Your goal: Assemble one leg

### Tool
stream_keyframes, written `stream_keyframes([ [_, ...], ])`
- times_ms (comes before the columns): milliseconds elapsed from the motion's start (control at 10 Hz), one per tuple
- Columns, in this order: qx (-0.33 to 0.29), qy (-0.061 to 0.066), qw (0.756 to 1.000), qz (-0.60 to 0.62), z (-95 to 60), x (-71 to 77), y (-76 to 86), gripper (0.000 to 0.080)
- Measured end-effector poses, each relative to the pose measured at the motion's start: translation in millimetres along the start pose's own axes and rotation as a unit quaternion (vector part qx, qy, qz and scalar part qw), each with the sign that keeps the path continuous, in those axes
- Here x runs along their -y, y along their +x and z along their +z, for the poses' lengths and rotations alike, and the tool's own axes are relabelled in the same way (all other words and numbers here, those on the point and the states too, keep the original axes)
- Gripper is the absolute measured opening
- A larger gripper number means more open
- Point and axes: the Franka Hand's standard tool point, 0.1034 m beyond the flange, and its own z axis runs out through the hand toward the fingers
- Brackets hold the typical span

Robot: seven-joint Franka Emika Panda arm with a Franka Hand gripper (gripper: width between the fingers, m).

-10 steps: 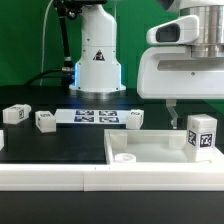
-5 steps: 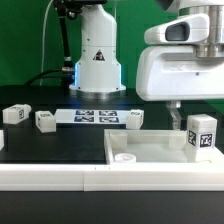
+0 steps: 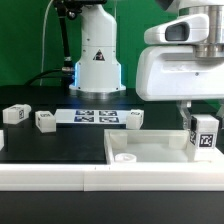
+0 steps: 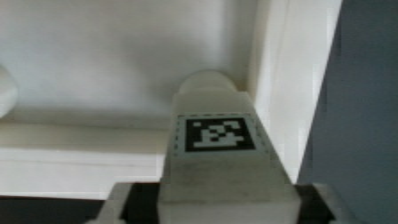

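Observation:
My gripper (image 3: 203, 125) hangs at the exterior view's right, shut on a leg (image 3: 204, 134), a small white post with a black-and-white tag. It holds the leg upright over the right near corner of the large white tray-like piece (image 3: 150, 147). In the wrist view the leg (image 4: 217, 150) runs out from between my fingers (image 4: 128, 205) toward the tray's raised rim (image 4: 281, 70). I cannot tell if the leg's lower end touches the tray. Three more legs lie on the black table: one (image 3: 14, 113), another (image 3: 45, 120), a third (image 3: 133, 118).
The marker board (image 3: 95, 116) lies flat on the table behind the tray. The robot's white base (image 3: 97, 60) stands behind it. A white ledge (image 3: 60, 178) runs along the front edge.
My gripper has closed on the leg. The other parts have not moved.

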Motion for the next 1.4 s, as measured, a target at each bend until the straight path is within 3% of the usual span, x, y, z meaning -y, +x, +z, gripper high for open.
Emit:
stream_keyframes([
  [200,0.0,0.001,1.0,0.029,-0.1,0.2,0.0,0.0291],
  [400,-0.001,-0.001,0.99,0.141,0.1,-1.3,-0.1,0.0291],
  [800,-0.005,0.001,0.937,0.35,1.5,-4.8,-0.9,0.0291],
  [1100,-0.004,-0.003,0.866,0.5,1.6,-3.9,-2.5,0.0292],
  [1300,-0.004,-0.011,0.786,0.619,1.7,2.7,-5.1,0.0292],
  [1400,-0.002,-0.009,0.77,0.638,2.0,1.5,-4.8,0.0292],
])
